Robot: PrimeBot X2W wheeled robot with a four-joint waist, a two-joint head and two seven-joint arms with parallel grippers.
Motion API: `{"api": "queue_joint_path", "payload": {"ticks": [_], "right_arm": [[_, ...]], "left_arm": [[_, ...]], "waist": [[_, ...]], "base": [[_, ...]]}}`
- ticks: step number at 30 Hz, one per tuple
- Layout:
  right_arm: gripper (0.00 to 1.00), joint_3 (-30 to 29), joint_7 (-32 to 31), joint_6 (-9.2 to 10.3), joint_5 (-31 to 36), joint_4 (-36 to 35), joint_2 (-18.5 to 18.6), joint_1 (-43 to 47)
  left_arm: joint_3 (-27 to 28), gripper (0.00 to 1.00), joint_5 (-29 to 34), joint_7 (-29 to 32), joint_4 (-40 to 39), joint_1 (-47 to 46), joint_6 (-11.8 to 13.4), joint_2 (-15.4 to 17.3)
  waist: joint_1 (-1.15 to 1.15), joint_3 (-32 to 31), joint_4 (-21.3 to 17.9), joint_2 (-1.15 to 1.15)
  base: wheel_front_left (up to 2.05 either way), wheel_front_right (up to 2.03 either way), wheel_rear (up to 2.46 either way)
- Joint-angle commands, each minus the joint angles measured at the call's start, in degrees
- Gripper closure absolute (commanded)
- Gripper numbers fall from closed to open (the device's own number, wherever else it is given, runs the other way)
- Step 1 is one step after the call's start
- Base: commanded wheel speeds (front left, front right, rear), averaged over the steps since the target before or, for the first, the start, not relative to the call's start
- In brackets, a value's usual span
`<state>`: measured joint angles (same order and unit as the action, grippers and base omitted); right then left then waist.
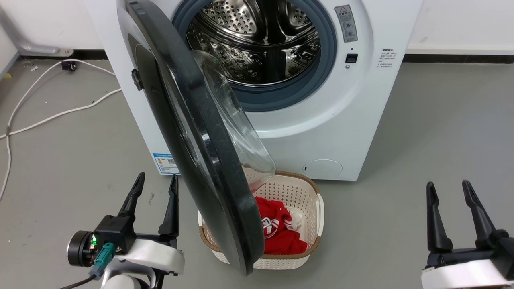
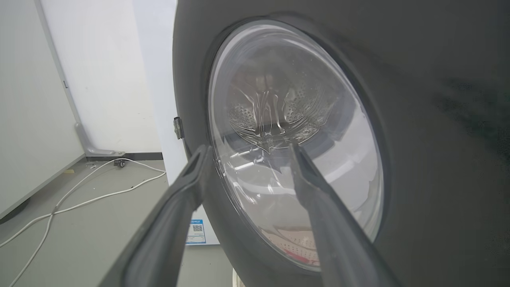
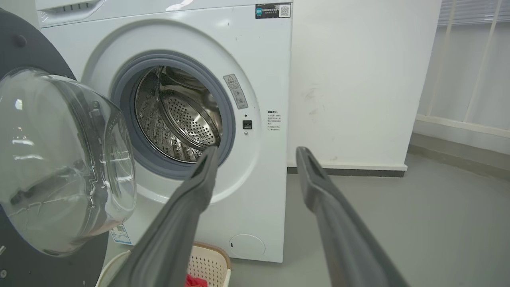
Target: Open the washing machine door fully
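The washing machine door (image 1: 200, 136), round and glossy black with a bulging clear glass bowl, stands swung out on its left hinge, edge-on toward me in the head view. Behind it the steel drum (image 1: 257, 40) lies exposed. My left gripper (image 1: 156, 186) is open just left of the door's outer face, not touching it. Along its fingers the left wrist view looks at the door (image 2: 418, 119) and its glass window, with the left gripper (image 2: 249, 149) open. My right gripper (image 1: 447, 190) is open far to the right, holding nothing. The right wrist view has the door (image 3: 59, 159) at left and the right gripper (image 3: 257, 153) open.
A cream laundry basket (image 1: 313, 192) with red clothing (image 1: 279, 233) sits on the floor under the door's lower edge, in front of the white machine (image 1: 361, 120). White cables (image 1: 48, 116) trail over the grey floor at left. A white wall runs behind.
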<state>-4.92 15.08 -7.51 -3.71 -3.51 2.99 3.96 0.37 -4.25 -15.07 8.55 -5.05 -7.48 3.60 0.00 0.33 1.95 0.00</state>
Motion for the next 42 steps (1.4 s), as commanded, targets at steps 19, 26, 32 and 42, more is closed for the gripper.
{"api": "queue_joint_path", "payload": {"ticks": [19,26,32,42], "right_arm": [[0.00,1.0,0.1,0.04,-3.8,2.0,-0.2,1.1],[0.00,1.3,0.1,0.04,-4.4,2.1,-0.2,1.0],[0.00,1.1,0.1,0.04,-5.1,2.4,-0.2,1.1],[0.00,1.1,0.1,0.04,-5.9,3.1,-0.2,0.5]], "left_arm": [[0.7,1.00,-0.2,-0.1,-1.1,-0.2,0.1,0.2],[1.4,1.00,-0.3,-0.1,-4.1,-0.7,0.2,0.1],[2.6,1.00,0.1,-0.1,-14.5,-2.7,0.6,-0.1],[-1.4,1.00,1.5,-0.1,-33.7,-7.2,0.3,-0.3]], "waist": [[0.00,-0.1,-0.6,0.00],[0.00,-0.1,-0.7,0.00],[0.00,0.0,-0.4,0.00],[0.00,-0.1,-0.3,0.00]], "base": [[0.00,0.00,0.00],[0.00,0.00,0.00],[0.00,0.00,0.00],[0.00,0.00,0.00]]}}
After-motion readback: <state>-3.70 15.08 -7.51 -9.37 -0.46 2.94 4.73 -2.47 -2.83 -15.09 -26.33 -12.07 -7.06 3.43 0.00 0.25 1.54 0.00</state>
